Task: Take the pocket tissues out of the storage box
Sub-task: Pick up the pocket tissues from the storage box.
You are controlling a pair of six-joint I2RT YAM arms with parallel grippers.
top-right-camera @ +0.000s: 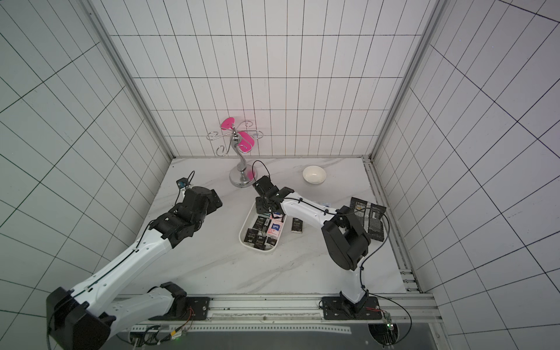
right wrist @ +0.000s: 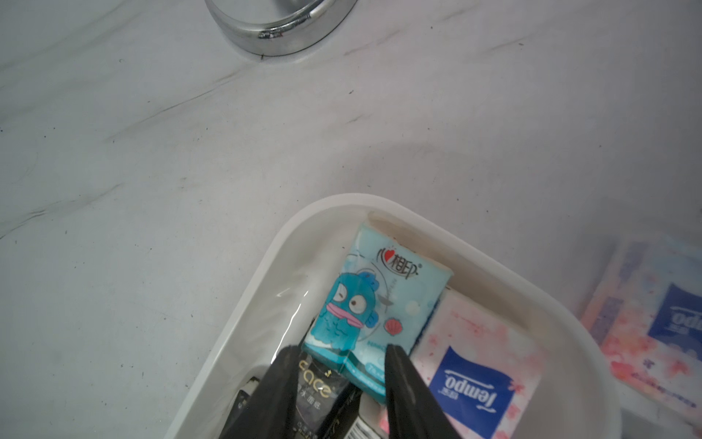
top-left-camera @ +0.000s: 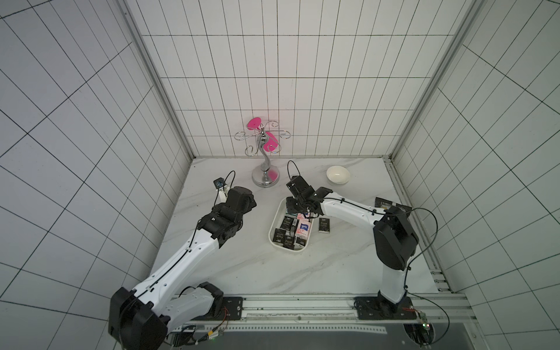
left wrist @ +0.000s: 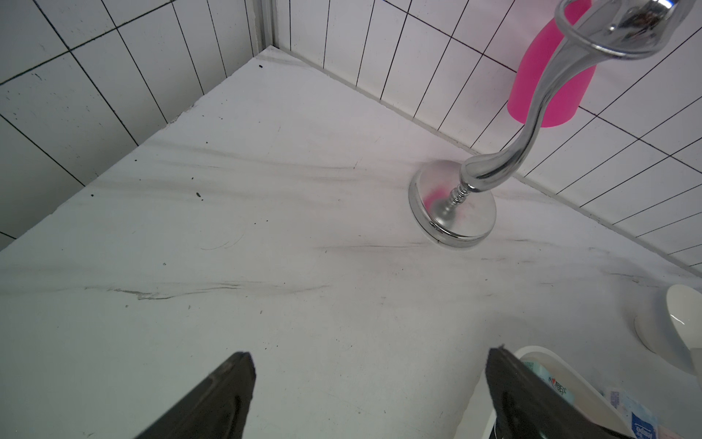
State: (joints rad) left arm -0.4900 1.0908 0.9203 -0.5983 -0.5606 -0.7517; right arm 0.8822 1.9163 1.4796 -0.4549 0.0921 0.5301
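right gripper [right wrist: 340,349] sits low over the far end of the storage box [right wrist: 266,273], the end toward the back wall. its jaws are apart, one finger on each side of the near end of a teal pack [right wrist: 374,304]; we cannot tell whether either pad touches it. the teal pack lies inside the box against the end wall, beside a pink pack [right wrist: 475,365] and partly over a black pack [right wrist: 315,384]. in both top views the box [top-left-camera: 272,228] [top-right-camera: 242,230] sits near mid-table, holding most of the pocket tissues [top-left-camera: 286,225] [top-right-camera: 259,224]. we note a lone black pack [top-left-camera: 324,225] [top-right-camera: 297,225] flat on the table just beside the box, on the right arm's side, and a second pink pack [right wrist: 661,315] outside the rim. left gripper [left wrist: 370,355] hovers over the bare marble table [left wrist: 266,228], jaws wide apart, nothing between them. chrome stand [top-left-camera: 265,178], white bowl [top-left-camera: 338,175] and black foil pouches [top-right-camera: 368,218] all stand apart from the box.
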